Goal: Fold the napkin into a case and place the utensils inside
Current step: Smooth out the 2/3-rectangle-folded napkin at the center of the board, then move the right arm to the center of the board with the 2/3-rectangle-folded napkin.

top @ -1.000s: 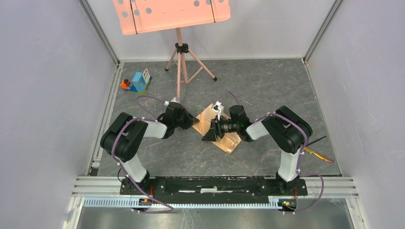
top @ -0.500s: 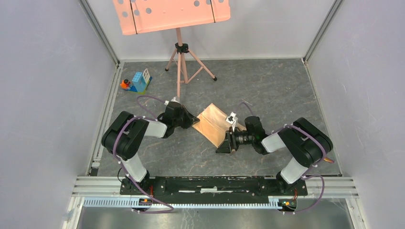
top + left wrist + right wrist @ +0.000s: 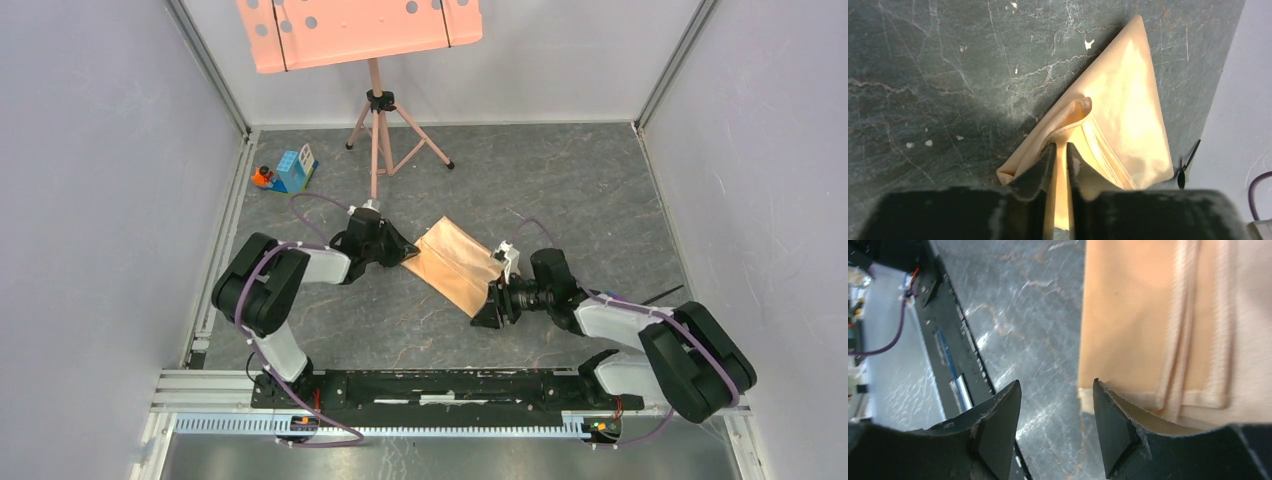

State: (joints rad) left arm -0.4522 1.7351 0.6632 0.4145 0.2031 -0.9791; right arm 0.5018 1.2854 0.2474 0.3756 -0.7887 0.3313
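Peach satin napkin [image 3: 455,265], folded oblong, lies on the table [image 3: 590,190] between my arms. Left gripper [image 3: 1058,148] pinches its left corner (only a slit between the fingers); right gripper [image 3: 1055,390] stands spread, one finger over the near-right edge.

Soft, even overhead light is filling all views, glare is washing out the napkin [image 3: 1128,100] in the left wrist view, a dark shadow is falling on the table [image 3: 948,125] beside it, and the near fingers [image 3: 998,430] are showing blurred in the left wrist view only.
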